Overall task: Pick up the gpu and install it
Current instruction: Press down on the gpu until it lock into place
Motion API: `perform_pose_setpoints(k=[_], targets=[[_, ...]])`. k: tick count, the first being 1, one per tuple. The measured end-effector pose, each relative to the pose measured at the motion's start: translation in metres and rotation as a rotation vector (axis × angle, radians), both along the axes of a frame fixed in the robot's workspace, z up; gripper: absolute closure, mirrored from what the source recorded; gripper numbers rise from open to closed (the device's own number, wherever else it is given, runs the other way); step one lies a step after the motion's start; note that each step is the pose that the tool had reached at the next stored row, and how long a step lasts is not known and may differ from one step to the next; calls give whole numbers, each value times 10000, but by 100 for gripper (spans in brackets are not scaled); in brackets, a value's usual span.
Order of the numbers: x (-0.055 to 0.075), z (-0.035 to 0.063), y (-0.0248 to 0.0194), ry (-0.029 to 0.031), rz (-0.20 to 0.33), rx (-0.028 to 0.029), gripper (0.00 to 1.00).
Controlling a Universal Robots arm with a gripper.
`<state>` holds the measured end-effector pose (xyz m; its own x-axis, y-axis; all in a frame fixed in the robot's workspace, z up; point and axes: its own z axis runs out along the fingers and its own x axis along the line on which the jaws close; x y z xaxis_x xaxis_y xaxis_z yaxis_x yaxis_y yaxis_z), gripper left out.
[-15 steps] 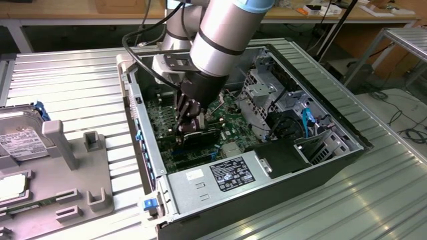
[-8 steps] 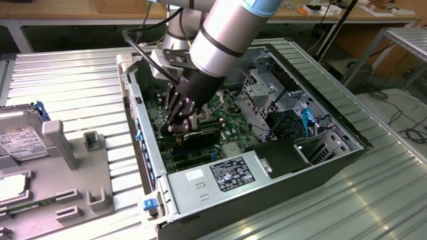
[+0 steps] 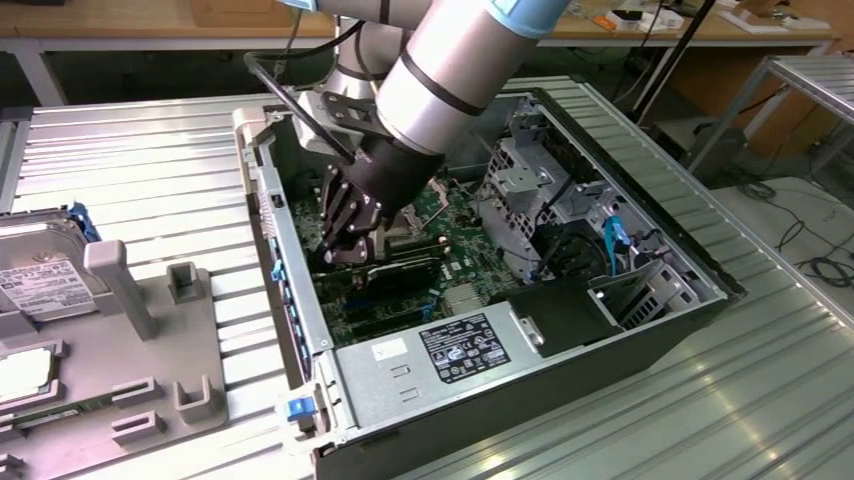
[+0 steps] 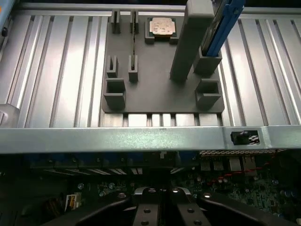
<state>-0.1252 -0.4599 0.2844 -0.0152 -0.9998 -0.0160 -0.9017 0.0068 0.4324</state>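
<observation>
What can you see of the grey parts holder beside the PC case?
The grey parts holder is a flat, matte dark-grey plate, plastic by its look, lying on the ribbed metal table next to the open case. Small slotted brackets rise from it, several empty, and one tall post. A processor chip sits in a square recess. A hard drive with blue rails stands in it.

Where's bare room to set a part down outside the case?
Ribbed metal table, toward the exterior view's right of the open black computer case, is bare. The grey slotted fixture tray is crowded: boxy silver hard drive, posts.
</observation>
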Motion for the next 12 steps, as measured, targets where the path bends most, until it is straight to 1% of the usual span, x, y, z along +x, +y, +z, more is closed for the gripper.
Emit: perform_pose_setpoints(k=[2,4,8,10,12], targets=[[-17,0,0,1,2,-1,89],[-28,1,0,32,-1,-2,89],[-31,1,0,34,0,-2,89],[-32,34,0,52,-2,-4,89],[-32,77,1,57,-4,-2,89]])
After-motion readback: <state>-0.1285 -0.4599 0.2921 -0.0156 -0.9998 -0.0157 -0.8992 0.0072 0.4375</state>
